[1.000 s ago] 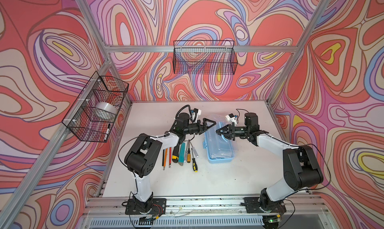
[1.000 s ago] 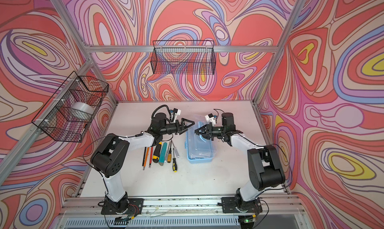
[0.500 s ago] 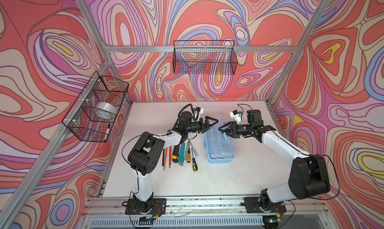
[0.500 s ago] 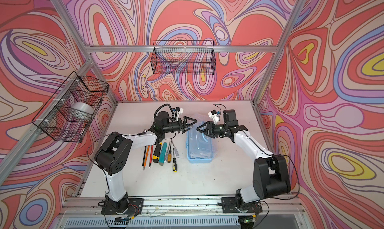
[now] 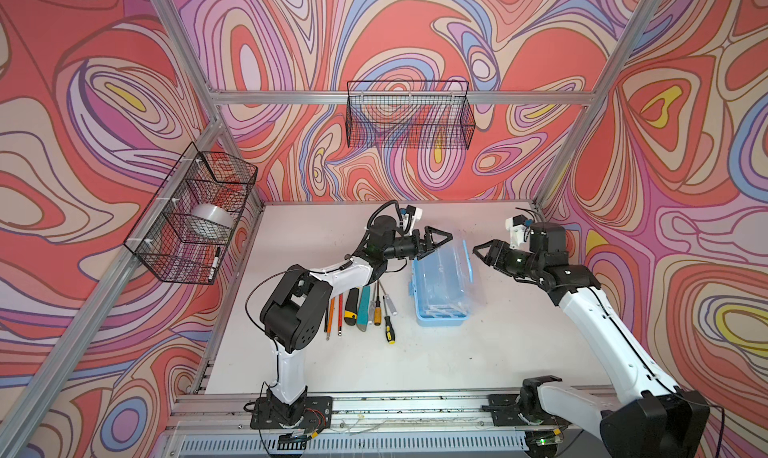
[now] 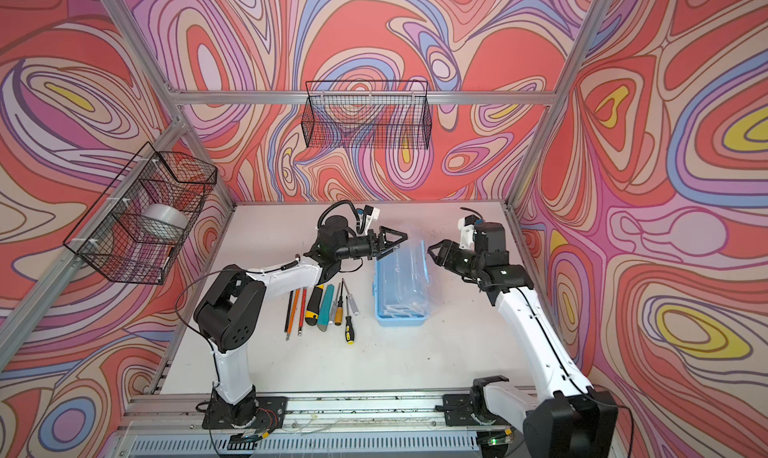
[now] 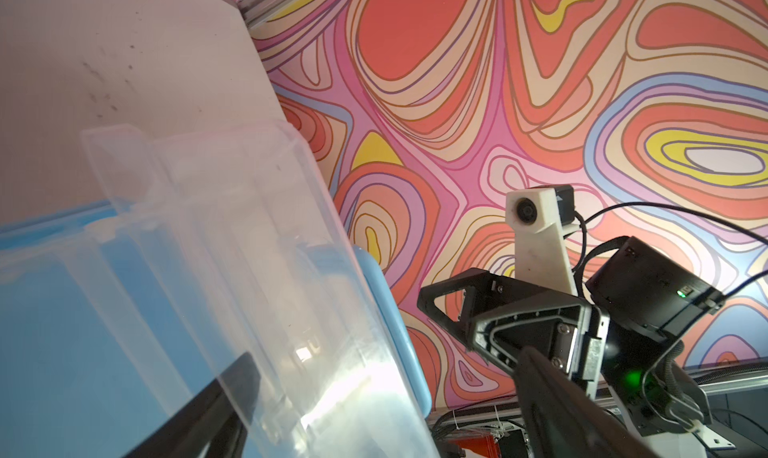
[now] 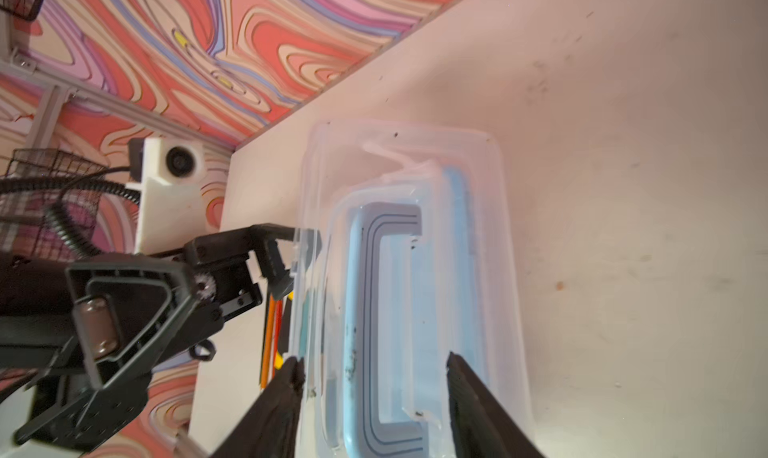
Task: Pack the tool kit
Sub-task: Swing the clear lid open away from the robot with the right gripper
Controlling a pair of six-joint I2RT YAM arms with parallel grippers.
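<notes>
open blue box, tools lying beside

A: What's the clear lid made of?
B: Glossy see-through plastic that catches the glare. The box under it is smooth, opaque light-blue plastic.
A: And the table?
B: Matt white, lightly scuffed. The wire basket is black metal mesh, and the frame rail is bare, dull-sheen metal.

In both top views the white-and-black left arm stretches from lower left to mid-frame, its black left gripper level, jaws spread wide. The white-and-black right arm slants up from lower right; its black right gripper points left, jaws parted.
</notes>
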